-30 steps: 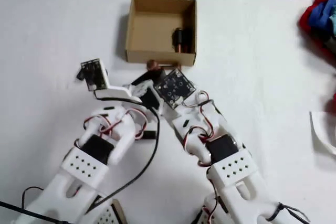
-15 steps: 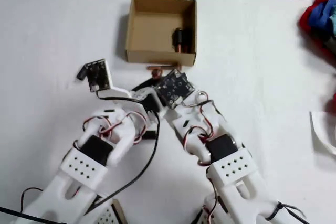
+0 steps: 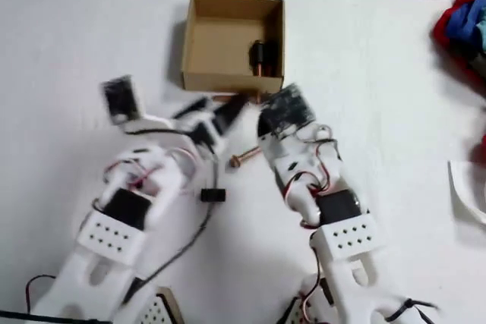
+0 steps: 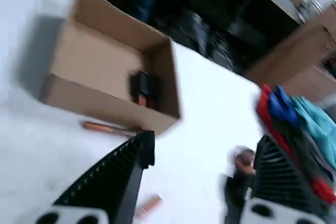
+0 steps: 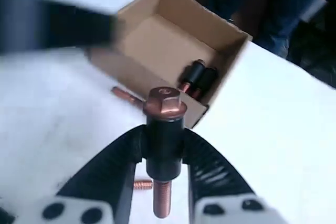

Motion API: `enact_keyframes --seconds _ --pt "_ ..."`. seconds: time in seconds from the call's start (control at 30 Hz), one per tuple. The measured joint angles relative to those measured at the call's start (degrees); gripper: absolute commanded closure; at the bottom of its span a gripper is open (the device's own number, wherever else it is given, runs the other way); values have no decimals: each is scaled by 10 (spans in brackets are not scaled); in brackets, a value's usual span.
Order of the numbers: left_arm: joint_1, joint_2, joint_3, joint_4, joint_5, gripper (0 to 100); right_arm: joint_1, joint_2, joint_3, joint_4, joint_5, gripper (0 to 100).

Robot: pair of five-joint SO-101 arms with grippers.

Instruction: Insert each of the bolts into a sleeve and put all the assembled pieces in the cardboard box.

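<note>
Right wrist view: end effector clamps upright sleeve.

Assembled pieces lie in the cardboard box; 2 bolts lie on the table before it.

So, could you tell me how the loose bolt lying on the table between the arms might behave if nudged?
The bolt lies flat on its round shank, so it would probably roll, curving around its wider head. It looks like rigid metal, likely dense for its size.
</note>
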Motion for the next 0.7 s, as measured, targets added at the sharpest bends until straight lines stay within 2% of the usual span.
enact_keyframes --seconds 0.1,0.23,0.33,0.53,0.7 --pt "-93 1 0 4 0 733 39 55 -26 -14 -110 975" --pt "-173 1 18 4 -11 851 31 229 -183 31 -153 975" --pt "-196 1 55 4 -69 882 24 407 -377 126 -161 975" --pt "-237 1 114 -23 -287 884 9 749 -833 317 -164 975" --pt "-245 1 136 -60 -333 884 10 987 -1197 382 -165 975"
